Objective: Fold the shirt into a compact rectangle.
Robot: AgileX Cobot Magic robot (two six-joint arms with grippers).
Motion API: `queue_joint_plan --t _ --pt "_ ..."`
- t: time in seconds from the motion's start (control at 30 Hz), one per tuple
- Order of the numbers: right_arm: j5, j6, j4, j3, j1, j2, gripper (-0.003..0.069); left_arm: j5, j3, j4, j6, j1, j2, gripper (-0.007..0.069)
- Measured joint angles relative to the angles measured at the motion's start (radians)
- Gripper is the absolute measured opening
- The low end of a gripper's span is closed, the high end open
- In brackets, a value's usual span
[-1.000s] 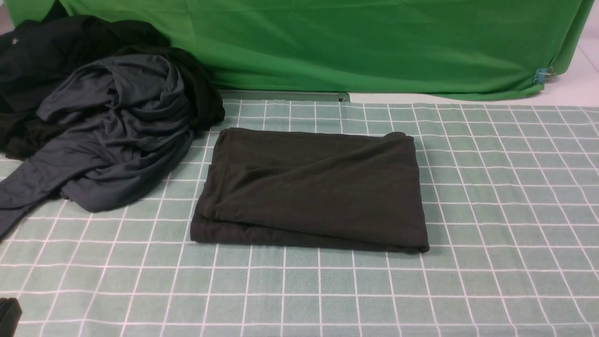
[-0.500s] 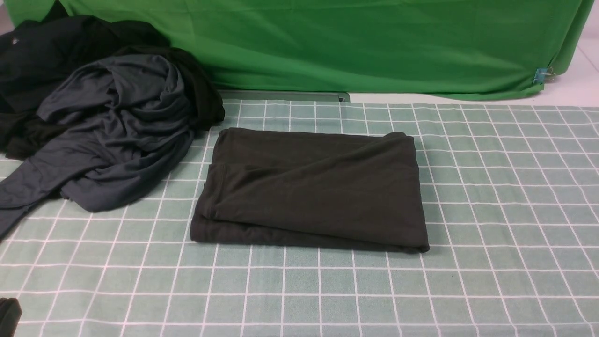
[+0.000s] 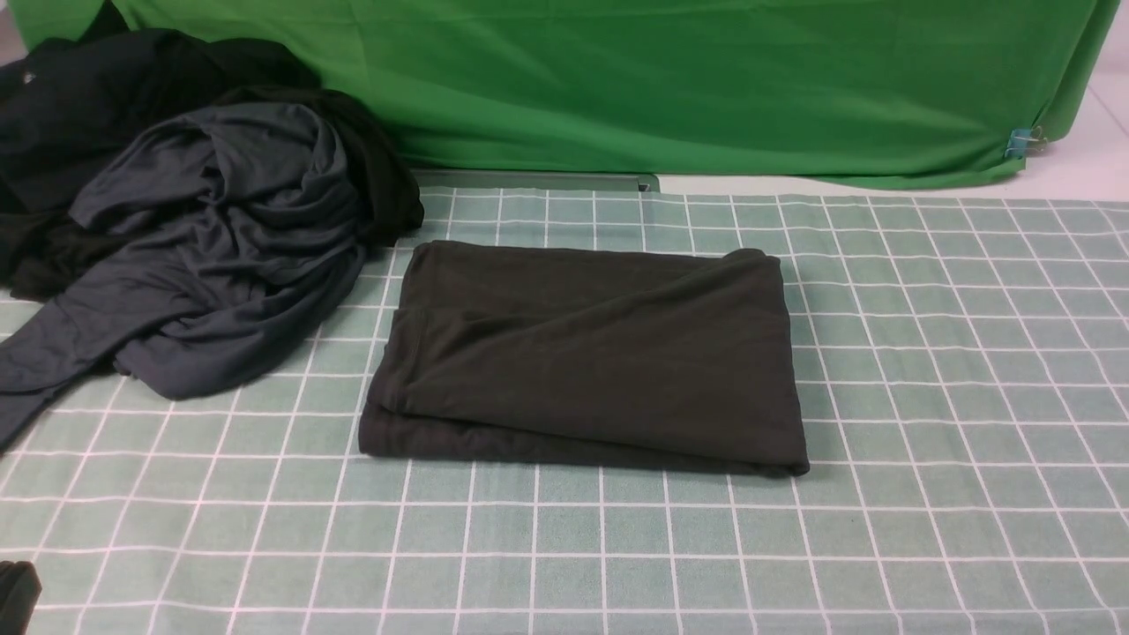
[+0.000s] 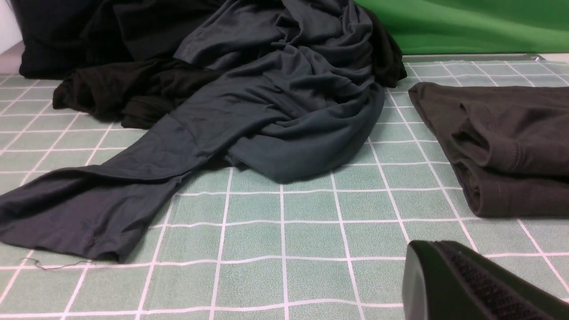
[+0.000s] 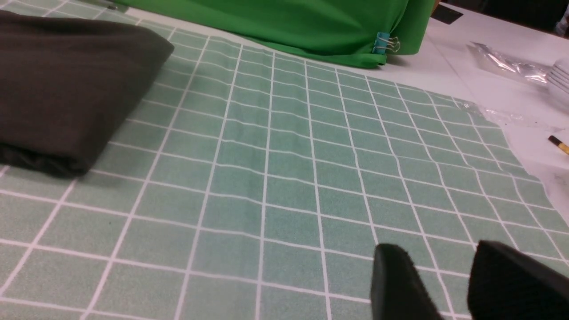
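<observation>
The shirt (image 3: 591, 353) lies folded into a dark brownish-black rectangle in the middle of the checked green tablecloth (image 3: 926, 353). No logo or label shows. Its layered left edge appears in the left wrist view (image 4: 511, 146), and its rounded right fold in the right wrist view (image 5: 66, 89). My left gripper (image 4: 422, 255) is shut with nothing in it, low over the cloth near the table's front left; only a dark corner of it (image 3: 13, 591) shows in the front view. My right gripper (image 5: 442, 258) hovers open and empty over bare cloth to the right of the shirt.
A crumpled slate blue-grey garment (image 3: 220, 247) and a black garment (image 3: 106, 88) are heaped at the back left, a sleeve trailing forward (image 4: 89, 209). A green backdrop (image 3: 661, 88) hangs behind. Beyond the cloth's right edge lie a plastic bag (image 5: 511, 66) and a pencil (image 5: 558, 144).
</observation>
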Motion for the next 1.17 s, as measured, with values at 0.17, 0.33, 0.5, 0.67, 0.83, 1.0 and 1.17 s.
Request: queue_joint_plan --t 0.17,0.33,0.5,0.67,0.83,1.0,1.17 --pt "0.000 0.000 0.000 0.000 0.000 0.000 0.0241 0.000 0.000 0.000 0.000 0.000 0.000 0.0001" --pt "0.000 0.000 0.000 0.000 0.000 0.000 0.0241 -0.001 0.000 0.001 0.000 0.000 0.000 0.0001" --pt "0.000 0.000 0.000 0.000 0.000 0.000 0.0241 -0.001 0.000 0.001 0.000 0.000 0.000 0.0001" --pt "0.000 0.000 0.000 0.000 0.000 0.000 0.0241 -0.001 0.000 0.001 0.000 0.000 0.000 0.0004" --pt "0.000 0.000 0.000 0.000 0.000 0.000 0.0241 -0.001 0.000 0.001 0.000 0.000 0.000 0.0011" --pt "0.000 0.000 0.000 0.000 0.000 0.000 0.0241 -0.001 0.000 0.001 0.000 0.000 0.000 0.0017" --pt "0.000 0.000 0.000 0.000 0.000 0.000 0.0241 -0.001 0.000 0.001 0.000 0.000 0.000 0.0017"
